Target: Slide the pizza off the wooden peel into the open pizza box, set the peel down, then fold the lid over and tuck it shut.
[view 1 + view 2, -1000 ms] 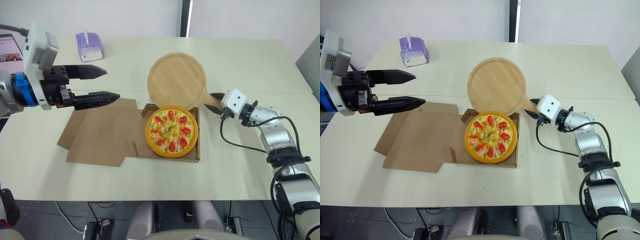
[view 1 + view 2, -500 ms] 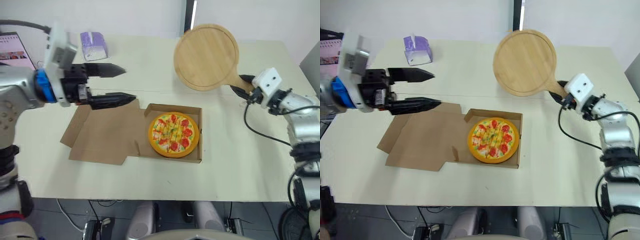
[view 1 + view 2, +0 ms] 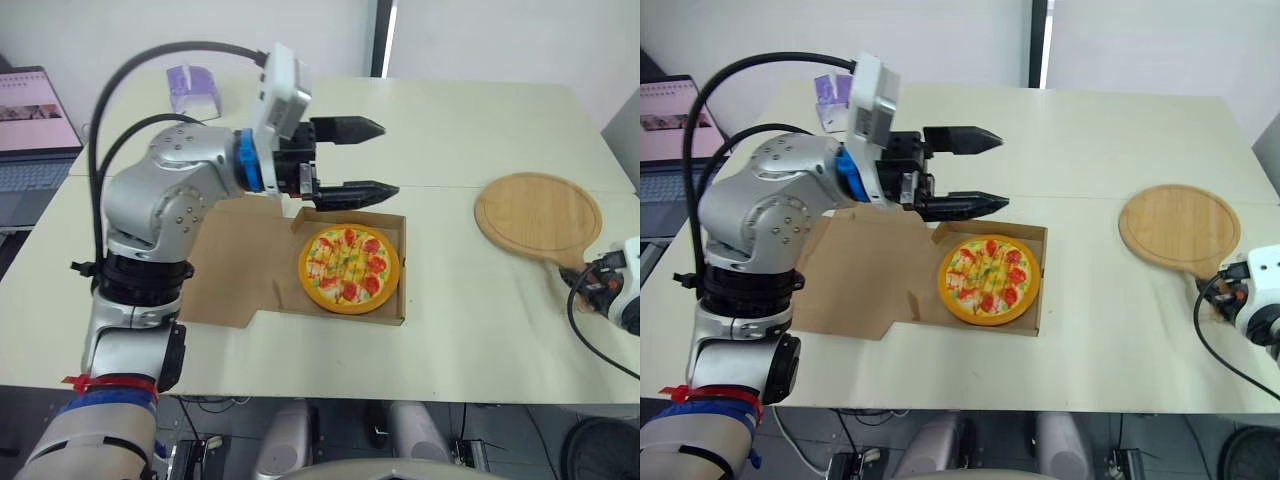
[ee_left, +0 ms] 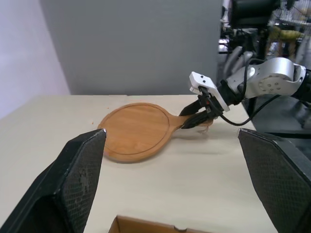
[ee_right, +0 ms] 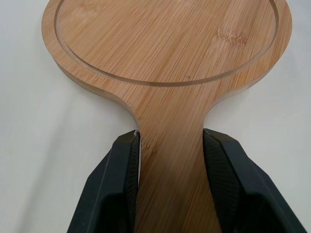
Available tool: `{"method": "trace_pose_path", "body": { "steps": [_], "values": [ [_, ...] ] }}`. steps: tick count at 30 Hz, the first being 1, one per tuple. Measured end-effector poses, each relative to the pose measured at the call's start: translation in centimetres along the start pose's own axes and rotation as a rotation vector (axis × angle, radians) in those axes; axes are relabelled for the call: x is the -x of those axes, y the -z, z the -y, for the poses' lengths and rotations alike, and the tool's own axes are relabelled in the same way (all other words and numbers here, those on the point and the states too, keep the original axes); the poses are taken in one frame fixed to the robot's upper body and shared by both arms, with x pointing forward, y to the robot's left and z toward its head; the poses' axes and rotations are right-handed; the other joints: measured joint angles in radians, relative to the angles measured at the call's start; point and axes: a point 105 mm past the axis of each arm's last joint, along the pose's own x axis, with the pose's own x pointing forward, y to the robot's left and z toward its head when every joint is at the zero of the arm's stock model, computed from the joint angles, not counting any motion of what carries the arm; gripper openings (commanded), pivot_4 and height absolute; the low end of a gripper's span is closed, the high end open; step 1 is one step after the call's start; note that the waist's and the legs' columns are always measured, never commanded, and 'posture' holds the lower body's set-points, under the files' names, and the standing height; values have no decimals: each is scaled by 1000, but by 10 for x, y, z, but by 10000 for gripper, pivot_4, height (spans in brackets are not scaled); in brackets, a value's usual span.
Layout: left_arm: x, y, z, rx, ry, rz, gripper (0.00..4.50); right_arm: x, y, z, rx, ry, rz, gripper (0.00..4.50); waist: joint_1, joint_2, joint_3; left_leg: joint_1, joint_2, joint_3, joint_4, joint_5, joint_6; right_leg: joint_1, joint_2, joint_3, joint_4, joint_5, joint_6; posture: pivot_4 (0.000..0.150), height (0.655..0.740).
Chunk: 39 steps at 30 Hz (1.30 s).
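Count: one pizza (image 3: 349, 266), one box (image 3: 392, 302), one peel (image 3: 538, 214), one tissue pack (image 3: 193, 90), one laptop (image 3: 35, 130).

Box is open, with its lid (image 3: 235, 265) flat on the surface (image 3: 450, 335) toward my left. The pizza lies whole in the tray.

Peel is being lowered to the surface, well to the right of the box. My right end effector (image 5: 171, 141) grips its handle, one finger against each edge.

My left end effector (image 3: 388, 157) hangs over the box's far edge, fingers wide apart, holding nothing.
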Motion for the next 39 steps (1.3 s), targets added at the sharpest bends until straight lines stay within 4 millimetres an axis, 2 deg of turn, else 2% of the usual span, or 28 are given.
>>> {"method": "trace_pose_path", "body": {
  "steps": [6,12,14,15,18,20,21,22,24,28,32,34,37,39],
  "values": [
    [-6,2,1,-5,64,5,45000,19,11,-8,-74,14,-36,16476,-3,2,-1,1,0,-2,0,-2,3,2,1,-2,-1,0,0,1500,7400],
    [-6,4,3,-5,82,-6,45000,24,14,0,-109,46,-43,36558,-1,2,-1,1,-1,-3,1,-2,4,3,1,-3,-2,0,0,1500,7400],
    [-3,5,2,-2,74,-21,45000,21,-2,7,-83,62,-4,43321,-3,2,-1,1,-1,-2,1,-2,4,3,1,-3,-2,0,0,1500,7400],
    [-4,5,2,2,74,-23,45000,20,-12,11,-52,75,21,44603,-4,2,-1,1,-1,-1,0,-2,4,3,1,-2,-2,0,0,1500,7400],
    [1,8,4,11,54,-45,45000,14,-66,13,90,76,154,44603,-15,2,-1,2,0,-2,0,-2,4,4,2,-2,-1,0,0,1500,7400],
    [12,13,4,32,-1,-57,45000,5,-108,-6,178,-6,264,44603,-28,2,-1,3,2,-2,-1,-2,4,5,3,-2,-1,0,0,1500,7400],
    [17,16,3,54,-33,-62,45000,1,-127,-22,225,-71,320,44603,-30,2,-1,3,2,-3,-1,-2,4,5,3,-3,-1,0,0,1500,7400],
    [20,18,3,66,-52,-64,45000,-1,-134,-31,247,-110,341,44603,-29,2,-1,4,2,-4,-1,-2,4,5,3,-4,-2,0,0,1500,7400],
    [36,25,-1,103,-170,-70,45000,-13,-151,-61,299,-251,374,44603,-31,2,-1,4,2,-4,-1,-2,3,5,1,-4,-2,0,0,1500,7400],
    [73,43,2,233,-430,-43,45000,-29,-175,-116,369,-479,436,44603,-28,0,0,2,1,-4,0,0,0,3,-1,-4,-3,0,0,1500,7400],
    [104,51,14,328,-634,-10,45000,-31,-193,-161,399,-669,499,44603,-13,-1,0,-1,1,-6,0,0,0,1,-2,-6,-3,0,0,1500,7400],
    [128,54,23,355,-773,5,45000,-27,-202,-188,410,-782,542,44603,-9,0,0,0,0,-5,0,0,0,1,-2,-5,-3,0,0,1500,7400],
    [181,84,60,517,-1026,4,45000,-21,-208,-234,468,-960,585,44603,-26,0,0,0,1,-4,-1,0,-1,-2,-2,-5,-2,0,-1,1500,7400],
    [209,100,87,629,-1154,5,45000,-18,-201,-252,500,-1056,565,44603,-24,-2,0,-1,2,-6,-1,0,-1,-2,-2,-6,-2,0,-2,1500,7400]
  ]
}}
